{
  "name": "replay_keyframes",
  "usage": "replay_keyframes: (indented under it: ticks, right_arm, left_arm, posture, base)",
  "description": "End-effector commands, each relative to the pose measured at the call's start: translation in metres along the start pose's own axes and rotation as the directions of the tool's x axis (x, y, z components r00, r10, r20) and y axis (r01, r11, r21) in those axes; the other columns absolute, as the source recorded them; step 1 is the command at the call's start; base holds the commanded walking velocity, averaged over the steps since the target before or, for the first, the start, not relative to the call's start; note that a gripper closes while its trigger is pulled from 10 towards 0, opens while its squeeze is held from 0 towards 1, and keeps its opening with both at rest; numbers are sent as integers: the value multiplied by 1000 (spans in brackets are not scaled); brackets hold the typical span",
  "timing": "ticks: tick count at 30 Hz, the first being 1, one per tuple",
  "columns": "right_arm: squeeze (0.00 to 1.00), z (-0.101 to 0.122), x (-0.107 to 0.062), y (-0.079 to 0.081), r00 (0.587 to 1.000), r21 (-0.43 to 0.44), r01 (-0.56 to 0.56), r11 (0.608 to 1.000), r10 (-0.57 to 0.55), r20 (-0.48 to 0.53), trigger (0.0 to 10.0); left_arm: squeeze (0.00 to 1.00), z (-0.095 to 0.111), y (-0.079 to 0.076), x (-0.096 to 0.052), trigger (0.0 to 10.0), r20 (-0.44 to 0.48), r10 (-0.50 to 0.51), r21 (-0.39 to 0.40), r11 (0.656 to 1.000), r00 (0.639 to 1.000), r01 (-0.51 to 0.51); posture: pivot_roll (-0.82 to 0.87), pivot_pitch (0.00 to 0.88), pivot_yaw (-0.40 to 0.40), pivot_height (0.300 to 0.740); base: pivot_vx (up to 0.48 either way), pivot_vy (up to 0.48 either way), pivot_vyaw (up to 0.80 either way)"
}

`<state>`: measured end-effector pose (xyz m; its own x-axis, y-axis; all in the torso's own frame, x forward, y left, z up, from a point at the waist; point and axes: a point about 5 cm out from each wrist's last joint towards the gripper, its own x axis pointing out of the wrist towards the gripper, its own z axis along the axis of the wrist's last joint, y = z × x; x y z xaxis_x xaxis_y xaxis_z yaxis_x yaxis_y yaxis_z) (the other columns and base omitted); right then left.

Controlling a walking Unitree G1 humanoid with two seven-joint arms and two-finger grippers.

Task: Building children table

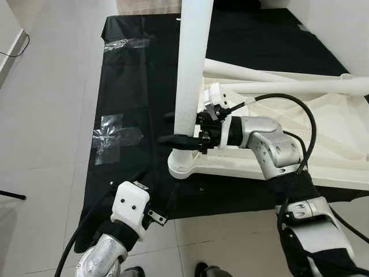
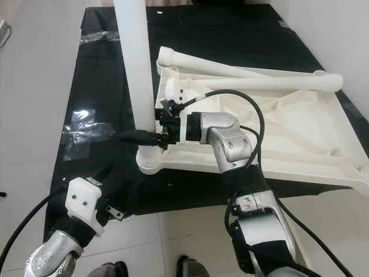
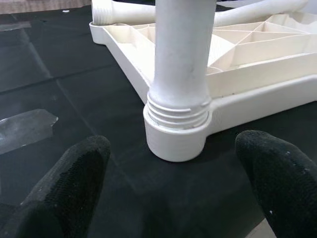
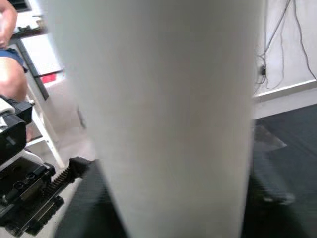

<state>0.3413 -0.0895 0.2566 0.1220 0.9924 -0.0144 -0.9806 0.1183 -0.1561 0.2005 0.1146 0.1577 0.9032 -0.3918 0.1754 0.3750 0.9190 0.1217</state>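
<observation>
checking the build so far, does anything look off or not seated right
The upright leg is not fully seated: its screw threads still show above the tabletop's corner socket. Nothing looks damaged.

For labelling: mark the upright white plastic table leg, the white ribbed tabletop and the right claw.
upright white plastic table leg (image 1: 190, 69), left eye view, mid shaft
white ribbed tabletop (image 2: 300, 130), right eye view, underside ribs
right claw (image 1: 180, 128), left eye view, between fingertips
</observation>
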Motion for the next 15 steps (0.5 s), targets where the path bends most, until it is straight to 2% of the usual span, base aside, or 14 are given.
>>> replay_keyframes:
  ticks: [1,6,7,8,9,10,11,12,13,14,15]
  right_arm:
    - [0,1,-7,-4,1000,10,0,1000,0,12,0]
    - [0,-5,-11,-4,1000,5,18,1000,-18,9,0]
    - [0,-11,-11,-4,996,-5,90,996,-90,-4,0]
    - [0,-11,-11,-4,996,-5,90,996,-90,-4,0]
    - [0,-24,-10,-2,966,25,258,966,-257,-39,0]
    - [0,-24,-10,-2,966,25,258,966,-257,-39,0]
    - [0,-43,-9,3,852,8,516,857,-512,-111,0]
    - [0,-43,-9,3,852,8,516,857,-512,-111,0]
    - [0,-64,-5,26,735,13,665,747,-650,-191,0]
    - [0,-73,1,49,641,25,755,655,-730,-235,0]
    - [0,-76,5,63,598,39,792,610,-760,-252,0]
  left_arm:
    - [0,-1,-3,-4,10000,-20,-9,7,1000,1000,9]
    - [0,-2,-3,-3,10000,-22,-7,6,1000,1000,8]
    - [0,-3,-3,-2,10000,-21,-5,6,1000,1000,5]
    - [0,-3,-3,-2,10000,-21,-5,6,1000,1000,5]
    - [0,-3,-3,-2,10000,-19,0,7,1000,1000,0]
    - [0,-3,-3,-2,10000,-19,0,7,1000,1000,0]
    - [0,-3,-2,-2,10000,-17,5,9,1000,1000,-5]
    - [0,-3,-2,-2,10000,-17,5,9,1000,1000,-5]
    - [0,-4,0,-1,10000,-15,11,11,1000,1000,-10]
    - [0,-4,1,1,10000,-12,12,14,1000,1000,-12]
    - [0,-4,3,3,10000,-11,12,15,1000,1000,-12]
  posture:
    - [94,267,-66,740]
    - [87,262,-73,740]
    - [79,257,-81,740]
    - [79,257,-81,740]
    - [76,252,-92,740]
    - [76,252,-92,740]
    - [71,242,-95,740]
    - [71,242,-95,740]
    - [63,240,-86,740]
    - [55,240,-73,740]
    - [49,238,-70,740]
  base:
    - [0,0,0]
    - [0,0,0]
    - [0,0,0]
    - [0,0,0]
    - [0,0,0]
    - [0,0,0]
    - [0,0,0]
    - [0,0,0]
    - [0,0,0]
    - [0,0,0]
    - [0,0,0]
